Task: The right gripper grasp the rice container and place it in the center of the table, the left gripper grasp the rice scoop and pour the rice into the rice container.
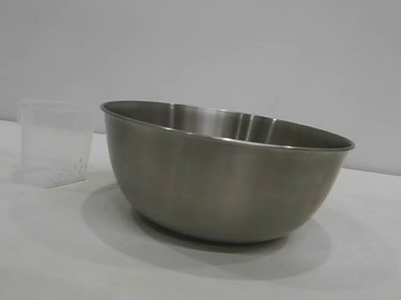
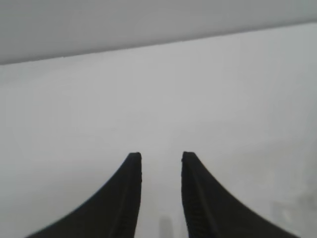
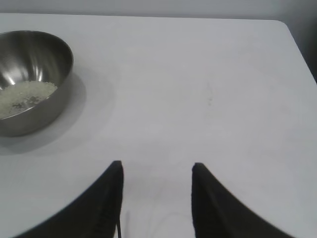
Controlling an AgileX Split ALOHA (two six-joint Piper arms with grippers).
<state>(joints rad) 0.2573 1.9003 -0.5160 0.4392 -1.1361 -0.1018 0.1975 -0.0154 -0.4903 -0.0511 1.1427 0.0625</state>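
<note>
From outside, the bowl (image 1: 219, 174) sits upright on the table (image 1: 180, 283), and I use it as my landmark. The scoop (image 1: 53, 143) stands upright just beside the bowl, on the left-arm side, not touching it; a few white grains cling low on its wall. Neither of my arms shows here.

Through my left wrist camera, my left gripper (image 2: 161, 158) hangs over bare table (image 2: 158, 99) with its two black fingers (image 2: 130, 183) a narrow gap apart and nothing between them. The bowl is out of this view.

Through my right wrist camera, my right gripper (image 3: 157, 168) is parked well apart from the bowl (image 3: 30, 82), fingers (image 3: 208, 198) spread wider, holding nothing. Rice (image 3: 25, 95) lies in a pale patch on the bowl's bottom.
</note>
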